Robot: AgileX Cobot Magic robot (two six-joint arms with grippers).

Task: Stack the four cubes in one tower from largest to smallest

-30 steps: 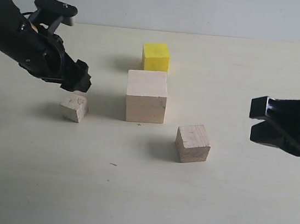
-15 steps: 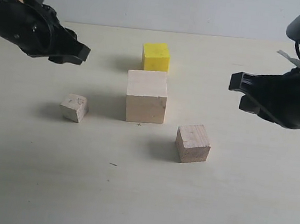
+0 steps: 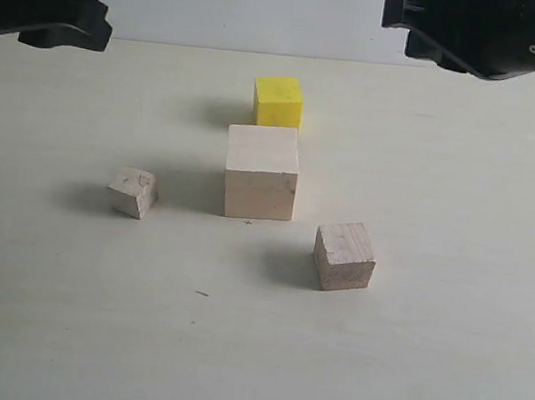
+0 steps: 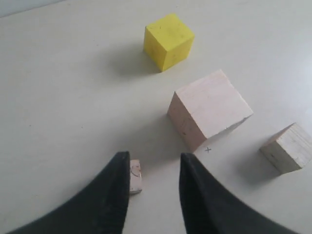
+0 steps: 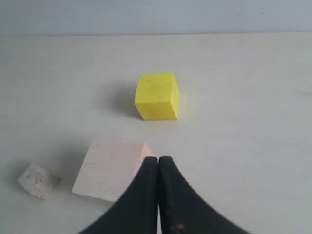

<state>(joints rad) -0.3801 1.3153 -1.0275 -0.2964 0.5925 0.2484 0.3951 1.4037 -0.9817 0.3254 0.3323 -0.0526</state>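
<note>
Left tool (image 4: 155,163) and right tool (image 5: 159,162) now raised higher, farther from large pale cube (image 3: 261,172). Left jaws apart, holding nothing. Right jaws pressed together, holding nothing.

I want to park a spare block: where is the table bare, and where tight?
Bare: the wide near strip of table in front of the smallest pale wooden cube and brownish wooden cube, and everything right of the latter. Tight: the slot between the bright yellow cube and large pale wooden cube.
</note>
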